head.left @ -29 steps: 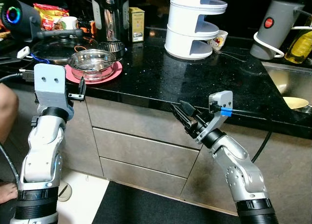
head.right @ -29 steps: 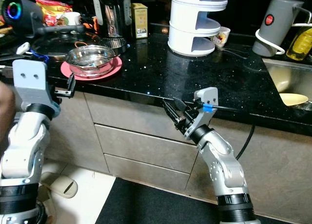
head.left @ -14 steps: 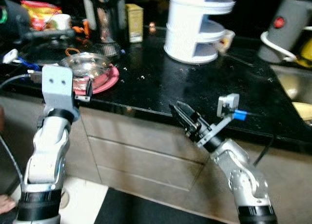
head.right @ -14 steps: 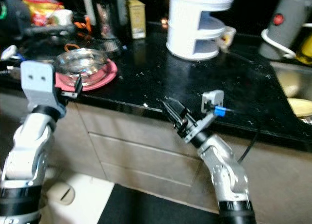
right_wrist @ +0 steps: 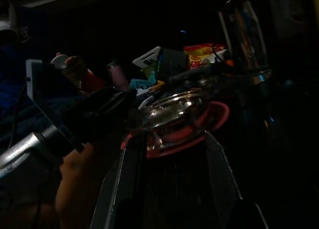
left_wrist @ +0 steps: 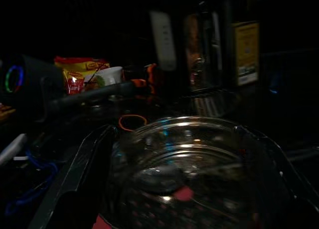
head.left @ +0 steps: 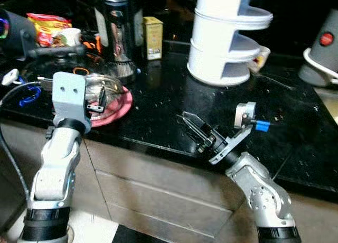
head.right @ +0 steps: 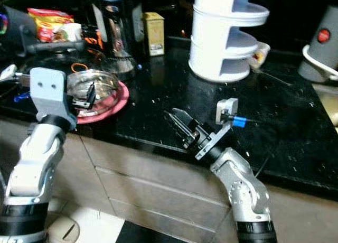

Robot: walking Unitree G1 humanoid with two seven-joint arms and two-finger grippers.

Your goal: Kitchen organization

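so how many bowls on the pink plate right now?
1: a clear glass bowl sits on the pink plate near the counter's front edge, right by the left end effector. Nothing else appears stacked in it, though glare and the arm hide part of it.

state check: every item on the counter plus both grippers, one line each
left gripper: open, at the glass bowl's rim, holding nothing
right gripper: open, empty, above the counter edge
glass bowl: upright, empty, sitting on the pink plate
pink plate: flat on the black counter, under the bowl
white tiered stand: upright
yellow box: upright
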